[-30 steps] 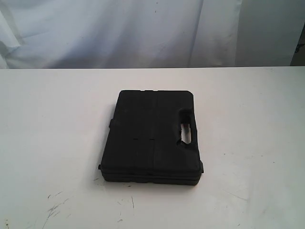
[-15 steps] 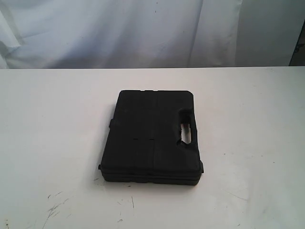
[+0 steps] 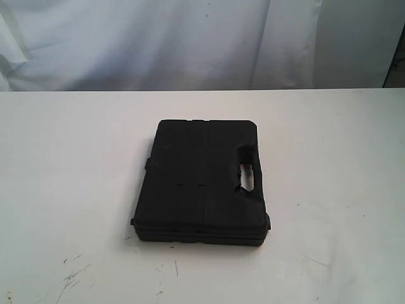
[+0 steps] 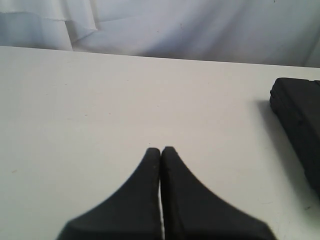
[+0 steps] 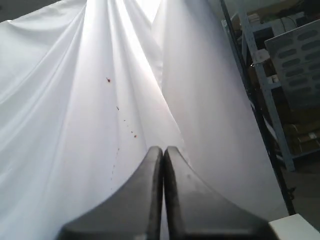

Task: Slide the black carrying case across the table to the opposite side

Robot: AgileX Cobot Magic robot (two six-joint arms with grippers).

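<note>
The left gripper has its 2 jaws pressed together with nothing between them. It hangs low over bare table, touching no object. The right gripper is likewise closed and empty, but it points up at the white cloth backdrop, with a metal shelf rack off to one side. Neither arm shows in the exterior view.

The black carrying case lies flat near the middle of the table, its handle cutout on the side toward the right arm. In the left wrist view only one end of it shows, well apart from the fingertips. The slide looks not yet begun.

Several things could go wrong from here. A push with closed tips landing off the case's centre line would likely spin it rather than send it straight. Contact high on its wall might tip the edge up or let the tips ride over the lid. A tip caught in the handle cutout could drag it askew. Too long a push risks sending it off the table's far edge.
</note>
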